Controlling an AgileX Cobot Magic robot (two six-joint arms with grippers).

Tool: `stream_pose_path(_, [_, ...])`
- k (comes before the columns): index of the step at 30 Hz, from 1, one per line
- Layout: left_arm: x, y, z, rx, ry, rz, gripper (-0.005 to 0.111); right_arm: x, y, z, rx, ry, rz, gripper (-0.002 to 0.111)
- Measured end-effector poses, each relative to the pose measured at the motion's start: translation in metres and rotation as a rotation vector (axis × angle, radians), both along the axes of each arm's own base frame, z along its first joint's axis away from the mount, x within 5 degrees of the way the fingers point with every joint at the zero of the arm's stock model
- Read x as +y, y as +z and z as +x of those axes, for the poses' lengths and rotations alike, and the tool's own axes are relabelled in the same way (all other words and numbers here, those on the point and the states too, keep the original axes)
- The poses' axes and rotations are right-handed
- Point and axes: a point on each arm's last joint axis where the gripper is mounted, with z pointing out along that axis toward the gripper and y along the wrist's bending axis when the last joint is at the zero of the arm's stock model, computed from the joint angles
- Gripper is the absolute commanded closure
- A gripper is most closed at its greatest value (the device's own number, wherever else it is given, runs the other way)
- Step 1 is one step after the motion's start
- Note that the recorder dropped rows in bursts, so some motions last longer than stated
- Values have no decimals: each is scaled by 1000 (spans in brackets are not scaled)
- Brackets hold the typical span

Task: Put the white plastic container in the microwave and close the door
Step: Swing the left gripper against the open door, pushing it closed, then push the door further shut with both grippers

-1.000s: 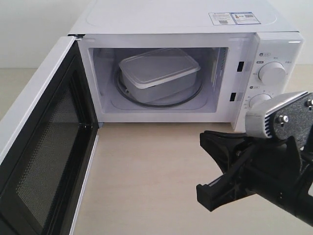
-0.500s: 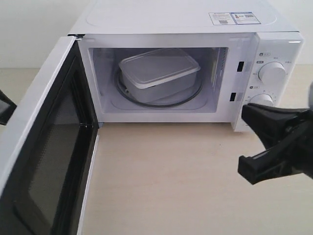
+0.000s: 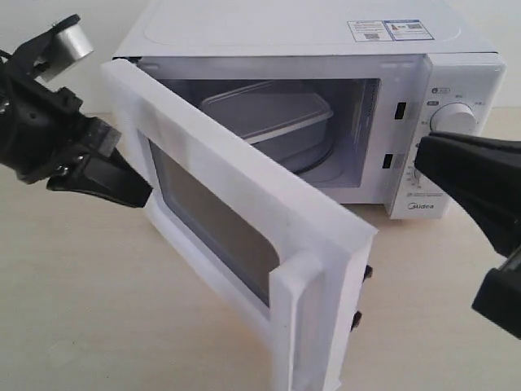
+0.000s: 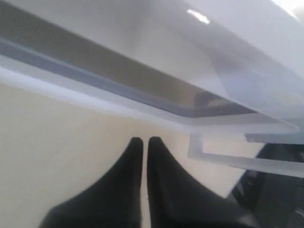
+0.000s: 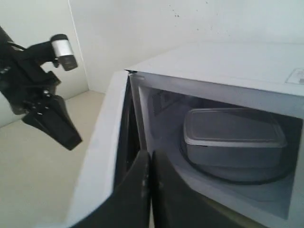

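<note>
door (image 3: 213, 218) swung half shut; container (image 3: 277, 114) inside microwave (image 3: 285, 28).

Microwave (image 3: 285, 32), white.
- Control panel (image 3: 468, 81), bottom edge below the dials: brand name "Midea", legible.
- Top, near its front right corner: two stickers (image 3: 391, 30), one white with a code square, one with a blue band. Print too small to read.
- Around the upper dial (image 3: 453, 120): small markings, illegible.
</note>
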Motion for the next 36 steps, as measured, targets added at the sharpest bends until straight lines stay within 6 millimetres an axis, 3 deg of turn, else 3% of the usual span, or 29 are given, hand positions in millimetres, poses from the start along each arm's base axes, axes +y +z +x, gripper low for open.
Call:
stream_pose_path(6, [-14, 8, 9, -184, -12, -52, 102, 6, 20, -1, -22, 55, 11, 108])
stream_pose_path(12, [-19, 19, 20, -277, 27, -94, 102, 24, 26, 3, 26, 128, -38, 108])
stream_pose_path(25, [-23, -5, 44, -257, 89, -66, 102, 67, 4, 36, 145, 108, -173, 108])
stream_pose_path(36, [-23, -4, 42, -255, 63, -68, 102, 69, -13, 70, 169, -130, -154, 108])
